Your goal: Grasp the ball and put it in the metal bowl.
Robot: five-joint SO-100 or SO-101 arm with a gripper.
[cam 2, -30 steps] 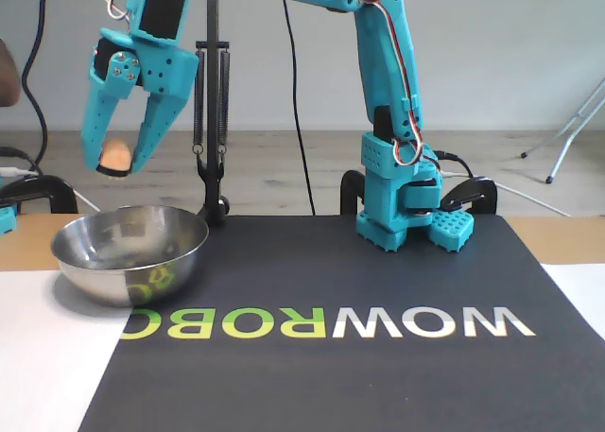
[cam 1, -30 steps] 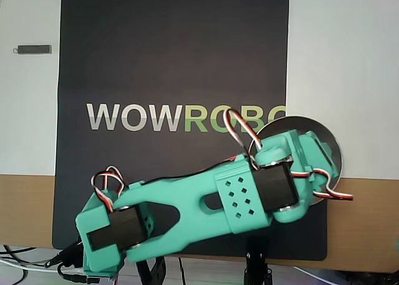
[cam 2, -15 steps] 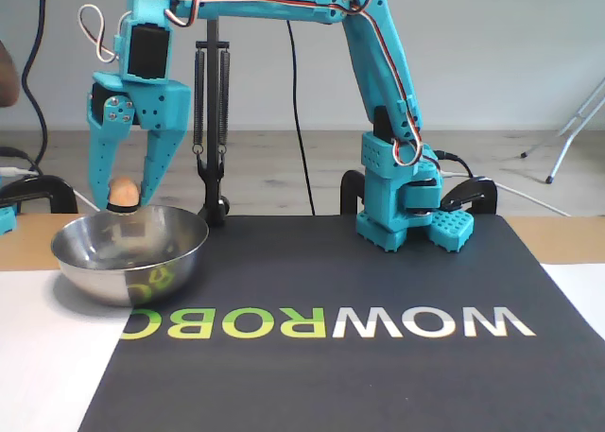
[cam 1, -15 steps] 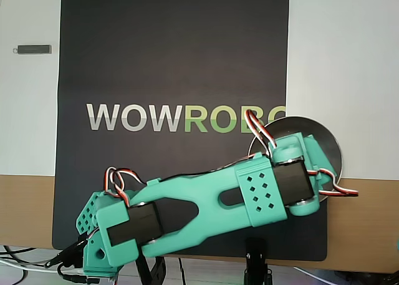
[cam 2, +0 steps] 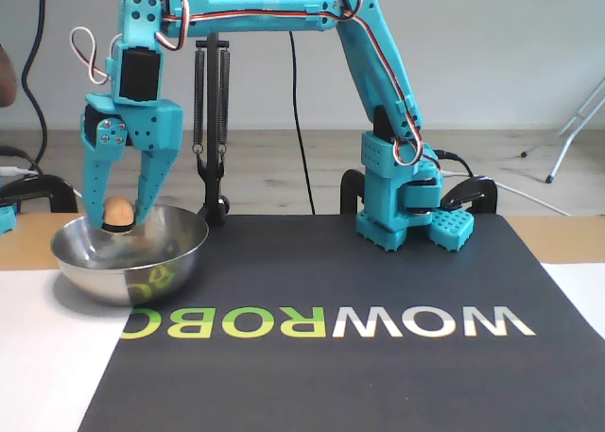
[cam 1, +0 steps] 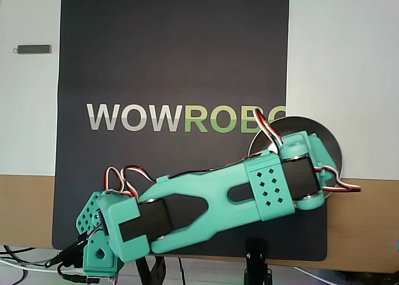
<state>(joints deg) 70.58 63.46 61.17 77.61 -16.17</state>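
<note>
My claw (cam 2: 119, 226) grips the ball (cam 2: 117, 211) right at the rim of the metal bowl (cam 2: 129, 253).

In the fixed view I see the two fingers pointing straight down, closed only as far as the peach-orange ball between their tips allows, and those tips sit just inside the bowl's mouth. The bowl stands at about eight o'clock in that view, on the corner of the dark mat (cam 2: 359, 356) printed WOWROBO, partly on the white sheet (cam 2: 47, 356). In the overhead view my arm (cam 1: 212, 194) covers the claw and ball; only the bowl's far rim (cam 1: 330, 141) shows, at about three o'clock.
</note>
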